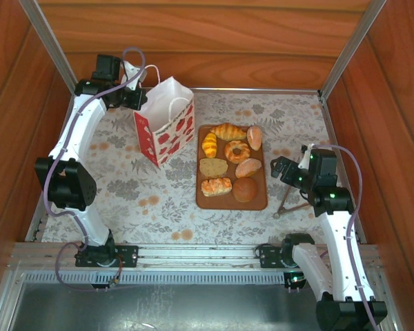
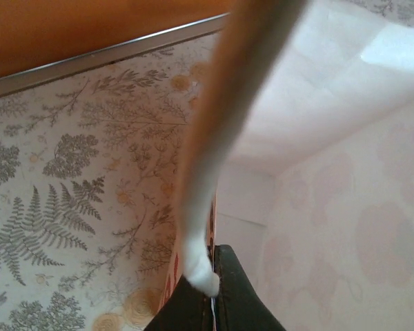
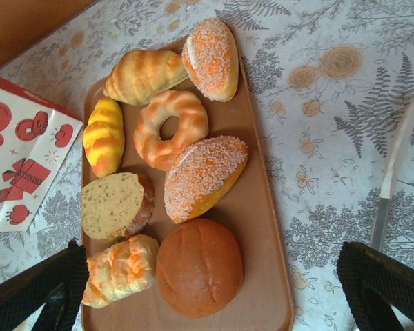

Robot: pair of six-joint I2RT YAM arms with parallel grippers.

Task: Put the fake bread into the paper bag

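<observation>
The white paper bag [image 1: 167,124] with red prints stands upright and open at the back left. My left gripper [image 1: 138,98] is shut on its rim, and in the left wrist view the fingers [image 2: 243,293] pinch the bag's edge by a white cord handle [image 2: 205,200]. The fake bread lies on a brown tray [image 1: 260,189]: croissants [image 3: 145,72], a ring doughnut [image 3: 171,127], sugared rolls [image 3: 203,176], a bread slice [image 3: 114,205], a glazed loaf [image 3: 121,270] and a round bun [image 3: 199,265]. My right gripper [image 1: 280,167] hovers open over the cloth just right of the tray, holding nothing.
A thin stick-like utensil [image 1: 290,204] lies on the floral tablecloth right of the tray, under the right arm. Wooden walls and metal rails [image 1: 255,89] enclose the table on three sides. Bare cloth [image 1: 138,200] stretches between the bag and the near edge.
</observation>
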